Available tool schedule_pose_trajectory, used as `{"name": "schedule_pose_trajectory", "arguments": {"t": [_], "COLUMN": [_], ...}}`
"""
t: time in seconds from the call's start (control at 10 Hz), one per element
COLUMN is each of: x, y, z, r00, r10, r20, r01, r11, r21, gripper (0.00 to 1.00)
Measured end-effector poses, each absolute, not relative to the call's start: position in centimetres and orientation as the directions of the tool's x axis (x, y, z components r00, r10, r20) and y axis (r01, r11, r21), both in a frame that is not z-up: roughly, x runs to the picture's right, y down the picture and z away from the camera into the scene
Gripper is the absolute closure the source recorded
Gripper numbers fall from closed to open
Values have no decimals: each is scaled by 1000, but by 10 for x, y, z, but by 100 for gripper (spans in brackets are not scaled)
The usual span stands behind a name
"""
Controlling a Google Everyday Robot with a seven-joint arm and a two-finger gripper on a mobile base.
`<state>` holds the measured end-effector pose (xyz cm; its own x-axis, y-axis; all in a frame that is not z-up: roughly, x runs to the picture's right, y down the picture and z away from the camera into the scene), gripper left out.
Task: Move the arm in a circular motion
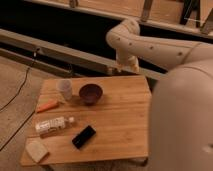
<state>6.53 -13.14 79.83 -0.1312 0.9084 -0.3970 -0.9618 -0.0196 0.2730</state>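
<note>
Camera view — arm [150,47] at tbl [120,112] rear, gripper visible

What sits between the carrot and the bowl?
Camera view: a clear cup, roughly between carrot and bowl. The gripper, at the arm's end, hangs at the table's far edge.

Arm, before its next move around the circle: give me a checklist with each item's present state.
1. The arm is apart from the bowl and the cup: ok, both stand upright to its left.
2. The claw sits at the arm's tip, by the far edge of the table; gap to that edge: cannot tell.
3. The claw carrying anything: no, it is empty.
4. The bottle and the black device out of the arm's way: ok, they lie toward the front left.
5. Near arm segment against the table's right edge: cannot tell, it covers that edge.
</note>
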Motion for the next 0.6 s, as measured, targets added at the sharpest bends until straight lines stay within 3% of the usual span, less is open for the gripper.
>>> {"name": "schedule_pose_trajectory", "arguments": {"t": [0.2,0.6], "x": [-27,-200], "y": [-151,-126], "z": [833,866], "r00": [26,381], "r10": [896,792], "r20": [-444,-478], "r01": [-970,-911], "r11": [129,409], "r21": [205,-49], "gripper": [35,35]}}
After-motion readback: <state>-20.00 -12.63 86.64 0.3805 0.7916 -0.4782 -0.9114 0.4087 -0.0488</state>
